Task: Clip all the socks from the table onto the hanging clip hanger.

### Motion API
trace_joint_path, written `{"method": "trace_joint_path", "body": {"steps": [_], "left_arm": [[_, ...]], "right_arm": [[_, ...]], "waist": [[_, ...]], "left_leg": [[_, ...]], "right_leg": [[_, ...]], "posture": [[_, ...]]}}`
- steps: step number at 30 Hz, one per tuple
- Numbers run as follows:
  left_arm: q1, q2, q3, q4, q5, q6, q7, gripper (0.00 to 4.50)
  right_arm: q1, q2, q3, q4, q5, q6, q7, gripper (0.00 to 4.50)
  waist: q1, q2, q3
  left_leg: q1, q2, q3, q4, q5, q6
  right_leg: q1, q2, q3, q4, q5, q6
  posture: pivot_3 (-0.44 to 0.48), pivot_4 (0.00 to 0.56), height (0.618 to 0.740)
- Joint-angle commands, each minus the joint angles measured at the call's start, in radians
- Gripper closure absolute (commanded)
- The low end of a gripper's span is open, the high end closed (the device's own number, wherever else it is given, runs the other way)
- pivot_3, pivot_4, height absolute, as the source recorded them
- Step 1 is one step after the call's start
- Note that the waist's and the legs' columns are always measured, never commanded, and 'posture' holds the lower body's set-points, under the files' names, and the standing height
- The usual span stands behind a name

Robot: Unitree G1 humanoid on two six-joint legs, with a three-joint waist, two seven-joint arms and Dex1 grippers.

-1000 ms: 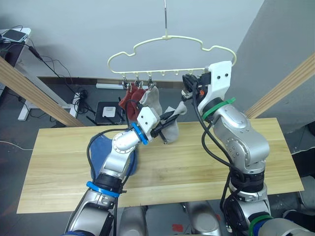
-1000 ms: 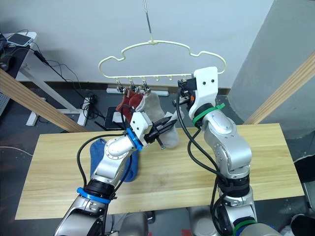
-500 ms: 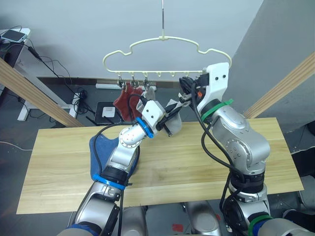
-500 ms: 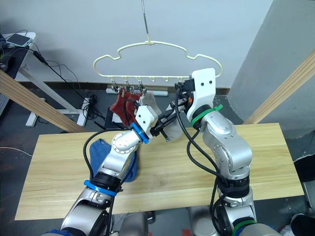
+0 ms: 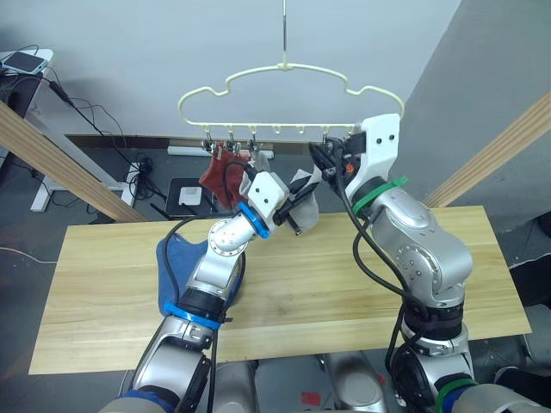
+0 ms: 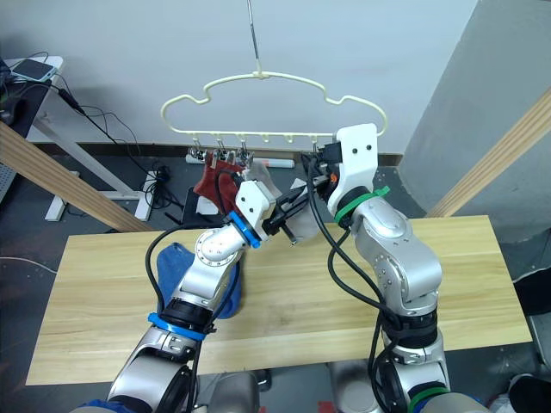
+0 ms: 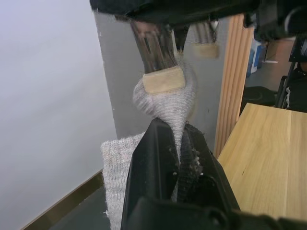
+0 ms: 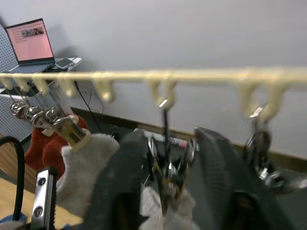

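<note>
While the left gripper (image 5: 299, 194) pinches a light grey sock (image 7: 165, 103) up under the clip hanger (image 5: 284, 86), the right gripper (image 8: 165, 179) straddles a metal clip (image 8: 165, 170), fingers spread; a blue sock (image 5: 176, 262) lies on the table (image 5: 310, 288).

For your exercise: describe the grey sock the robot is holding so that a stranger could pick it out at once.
Find the pale-yellow clip hanger hanging above the table. Below its clip row, the left gripper pinches a light grey sock. Unlike the rust-red socks already clipped, it is held between black fingers.
</note>
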Motion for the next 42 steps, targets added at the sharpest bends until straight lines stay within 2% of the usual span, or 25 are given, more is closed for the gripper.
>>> {"method": "trace_joint_path", "body": {"steps": [1, 3, 11, 14, 18, 23, 27, 30, 35, 38, 42], "left_arm": [[-0.001, -0.008, -0.006, -0.033, -0.024, -0.002, -0.009, 4.5], [0.012, 0.0, -0.011, -0.049, -0.038, 0.01, -0.035, 4.5], [0.053, 0.078, 0.025, -0.147, -0.123, 0.114, -0.117, 2.15], [0.069, 0.126, 0.046, -0.229, -0.229, 0.191, -0.211, 1.26], [0.093, 0.196, 0.067, -0.334, -0.33, 0.307, -0.295, 1.26], [0.075, 0.335, 0.12, -0.428, -0.473, 0.484, -0.426, 1.26], [0.033, 0.401, 0.15, -0.455, -0.53, 0.566, -0.474, 1.26], [0.007, 0.419, 0.177, -0.501, -0.594, 0.664, -0.458, 1.26], [-0.016, 0.435, 0.187, -0.565, -0.608, 0.712, -0.453, 1.26], [-0.02, 0.432, 0.177, -0.557, -0.573, 0.682, -0.457, 1.23], [-0.017, 0.427, 0.165, -0.544, -0.542, 0.653, -0.463, 1.23]], "right_arm": [[0.015, -0.048, 0.035, -0.096, 0.007, 0.003, 0.032, 1.36], [0.033, -0.084, 0.057, -0.122, 0.004, 0.001, 0.051, 1.36], [0.124, -0.252, 0.093, -0.246, -0.006, -0.033, 0.135, 1.31], [0.152, -0.302, 0.087, -0.279, -0.026, -0.071, 0.147, 1.31], [0.188, -0.337, 0.081, -0.303, -0.041, -0.116, 0.158, 1.31], [0.204, -0.338, 0.067, -0.286, -0.101, -0.157, 0.114, 1.31], [0.191, -0.306, 0.056, -0.259, -0.128, -0.163, 0.076, 1.31], [0.195, -0.281, 0.05, -0.25, -0.132, -0.165, 0.065, 1.31], [0.191, -0.244, 0.039, -0.229, -0.129, -0.165, 0.052, 1.31], [0.185, -0.225, 0.033, -0.22, -0.122, -0.15, 0.05, 1.86], [0.174, -0.206, 0.031, -0.203, -0.128, -0.141, 0.044, 1.86]], "waist": [[0.0, 0.0, 0.0], [0.0, 0.0, 0.0], [0.001, 0.0, 0.0], [0.001, 0.0, 0.0], [0.002, 0.0, 0.0], [0.003, 0.0, 0.0], [0.006, 0.0, 0.0], [0.009, 0.0, 0.0], [0.01, 0.0, 0.0], [0.01, 0.0, 0.0], [0.01, 0.0, 0.0]], "left_leg": [[0.0, 0.0, 0.0, 0.0, 0.0, 0.0], [0.0, 0.0, 0.0, 0.0, 0.0, 0.0], [0.0, 0.0, 0.0, -0.001, 0.0, 0.0], [0.0, 0.0, 0.0, -0.001, 0.0, 0.0], [0.0, 0.0, 0.001, -0.001, 0.0, 0.0], [0.0, 0.001, 0.0, -0.001, 0.0, 0.0], [0.0, 0.0, 0.0, -0.001, 0.0, 0.0], [0.0, 0.001, 0.0, -0.002, 0.0, 0.0], [0.0, 0.001, -0.002, -0.002, 0.0, 0.0], [0.0, 0.001, -0.002, -0.002, 0.0, 0.0], [0.0, 0.001, -0.002, -0.002, 0.0, 0.0]], "right_leg": [[0.0, 0.0, 0.0, 0.0, 0.0, 0.0], [0.0, 0.0, 0.0, 0.0, 0.0, 0.0], [0.0, 0.0, 0.0, -0.001, 0.0, 0.0], [0.0, 0.001, 0.0, -0.001, 0.0, 0.0], [0.0, 0.001, 0.0, -0.001, 0.0, 0.0], [-0.001, 0.001, 0.0, -0.001, 0.0, 0.0], [-0.001, 0.001, 0.0, -0.001, 0.0, 0.001], [-0.001, 0.001, 0.0, -0.001, 0.0, 0.001], [-0.001, 0.001, 0.001, -0.004, 0.0, 0.001], [-0.001, 0.001, 0.001, -0.003, 0.0, 0.001], [-0.001, 0.001, 0.001, -0.003, 0.0, 0.0]], "posture": [[-0.308, 0.349, 0.732], [-0.308, 0.349, 0.732], [-0.308, 0.35, 0.732], [-0.307, 0.349, 0.732], [-0.303, 0.347, 0.732], [-0.3, 0.348, 0.732], [-0.273, 0.342, 0.732], [-0.27, 0.34, 0.732], [-0.262, 0.339, 0.732], [-0.253, 0.335, 0.732], [-0.256, 0.335, 0.732]]}}
